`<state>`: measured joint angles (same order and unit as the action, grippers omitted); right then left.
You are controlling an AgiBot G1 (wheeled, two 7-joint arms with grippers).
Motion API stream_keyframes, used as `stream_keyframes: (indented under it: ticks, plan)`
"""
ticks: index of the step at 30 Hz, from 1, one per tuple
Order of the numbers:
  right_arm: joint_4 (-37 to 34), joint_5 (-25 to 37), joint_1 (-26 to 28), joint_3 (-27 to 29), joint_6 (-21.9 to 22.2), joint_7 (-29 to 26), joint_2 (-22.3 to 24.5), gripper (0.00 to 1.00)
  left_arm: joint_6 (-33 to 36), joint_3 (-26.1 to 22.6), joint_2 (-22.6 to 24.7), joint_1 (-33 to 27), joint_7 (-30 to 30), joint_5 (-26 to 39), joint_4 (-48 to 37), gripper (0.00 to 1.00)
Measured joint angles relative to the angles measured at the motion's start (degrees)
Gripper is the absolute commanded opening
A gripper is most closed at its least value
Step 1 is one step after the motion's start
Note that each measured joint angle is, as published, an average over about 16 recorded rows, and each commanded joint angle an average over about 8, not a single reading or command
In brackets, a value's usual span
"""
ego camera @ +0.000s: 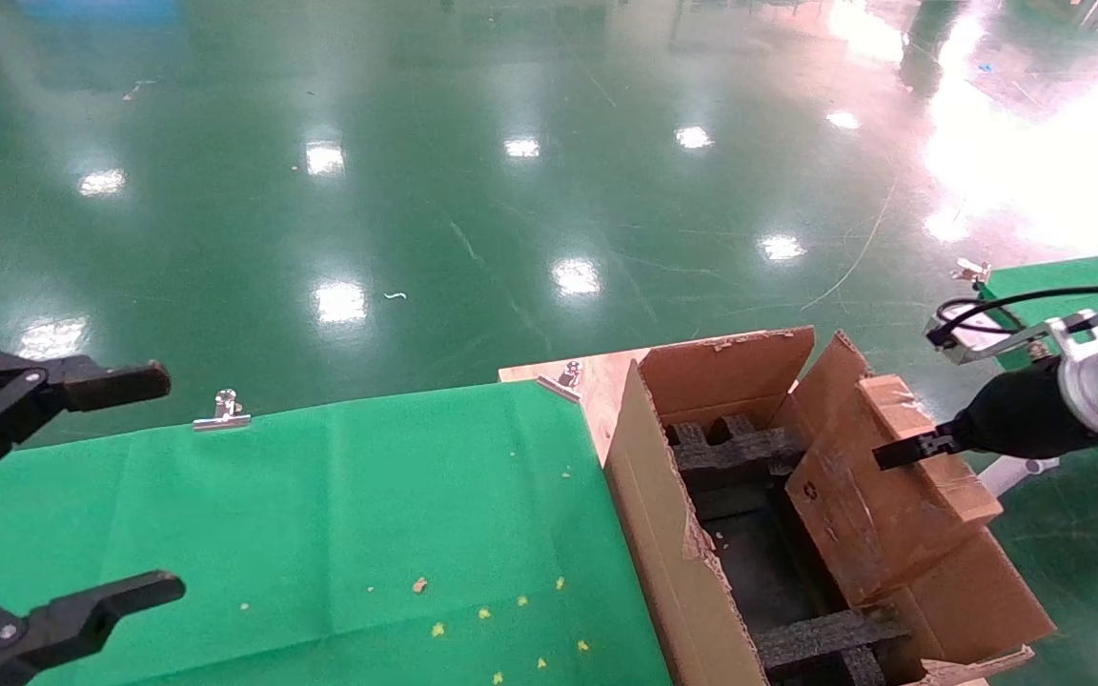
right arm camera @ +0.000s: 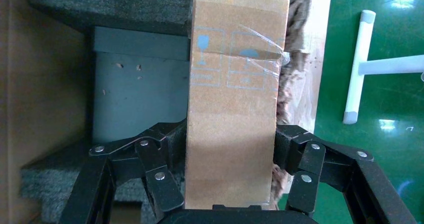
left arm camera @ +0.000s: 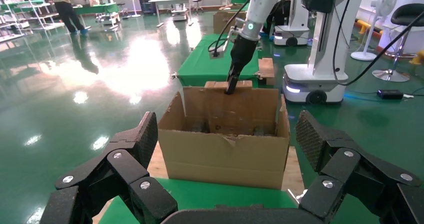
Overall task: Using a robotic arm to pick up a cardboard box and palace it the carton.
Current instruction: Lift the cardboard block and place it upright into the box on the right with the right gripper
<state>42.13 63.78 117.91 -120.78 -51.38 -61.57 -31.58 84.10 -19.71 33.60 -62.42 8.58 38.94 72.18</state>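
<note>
On the left, the idle left claw (ego camera: 53, 495) hangs over the green worktop (ego camera: 339, 514) with its fingers spread wide and nothing between them. Next comes the carton (ego camera: 663, 534), open, black foam inserts (ego camera: 730, 453) lining its inside. On the right, the right claw (right arm camera: 230, 184) grips the cardboard box (right arm camera: 232, 109) by both sides, holding it over the carton's far flap. The carry looks nearly done; next it likely needs to lower the box between the inserts before letting go
</note>
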Motion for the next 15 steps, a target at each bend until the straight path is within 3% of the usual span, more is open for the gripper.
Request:
stream_keyframes:
  ticks: [15]
  plan:
    - [-0.43,-1.62,-9.15,0.12,9.47,-0.93,-3.14,0.00,0.00,-0.01,0.00,0.00,0.00,-0.01,0.00,1.00]
